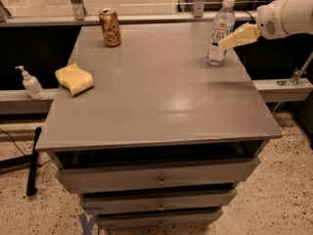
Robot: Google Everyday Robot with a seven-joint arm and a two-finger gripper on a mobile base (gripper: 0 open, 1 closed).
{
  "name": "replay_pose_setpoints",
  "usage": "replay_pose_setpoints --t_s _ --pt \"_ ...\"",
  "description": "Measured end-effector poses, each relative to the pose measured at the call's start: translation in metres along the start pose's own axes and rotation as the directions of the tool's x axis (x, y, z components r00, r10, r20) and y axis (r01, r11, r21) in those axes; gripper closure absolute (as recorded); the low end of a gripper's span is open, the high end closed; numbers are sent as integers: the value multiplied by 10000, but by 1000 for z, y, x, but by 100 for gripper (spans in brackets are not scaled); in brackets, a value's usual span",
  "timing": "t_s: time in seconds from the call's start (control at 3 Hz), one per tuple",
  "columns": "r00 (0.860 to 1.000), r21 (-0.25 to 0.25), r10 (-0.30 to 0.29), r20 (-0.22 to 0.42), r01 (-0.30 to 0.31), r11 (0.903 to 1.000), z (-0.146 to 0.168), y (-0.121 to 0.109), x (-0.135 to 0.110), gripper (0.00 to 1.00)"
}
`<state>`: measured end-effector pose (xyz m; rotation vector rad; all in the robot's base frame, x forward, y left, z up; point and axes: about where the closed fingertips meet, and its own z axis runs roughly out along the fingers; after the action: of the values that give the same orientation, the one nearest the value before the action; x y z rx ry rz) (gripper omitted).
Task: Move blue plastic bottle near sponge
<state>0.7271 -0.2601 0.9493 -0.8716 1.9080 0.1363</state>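
Observation:
The blue plastic bottle (220,31) stands upright at the far right of the grey table top (156,92); it is clear with a white cap and a white label. The sponge (74,79) is pale yellow with wavy edges and lies at the table's left edge. My gripper (231,39) comes in from the right on a white arm. Its cream-coloured fingers (239,36) reach the right side of the bottle at label height, overlapping it in the view.
A gold-brown drink can (110,28) stands at the far left of the table. A small white pump dispenser (30,82) stands on a ledge left of the table. Drawers (159,180) face the front below the top. A black bar (33,160) lies on the floor at left.

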Motion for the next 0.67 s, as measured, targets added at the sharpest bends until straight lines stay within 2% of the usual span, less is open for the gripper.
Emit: replay_pose_setpoints --t_s 0.33,0.67 --pt "9952 -217 501 836 -485 9986 20 -4 -5 0" --pt "9838 -676 1115 1407 -1028 9924 40 1 -6 0"
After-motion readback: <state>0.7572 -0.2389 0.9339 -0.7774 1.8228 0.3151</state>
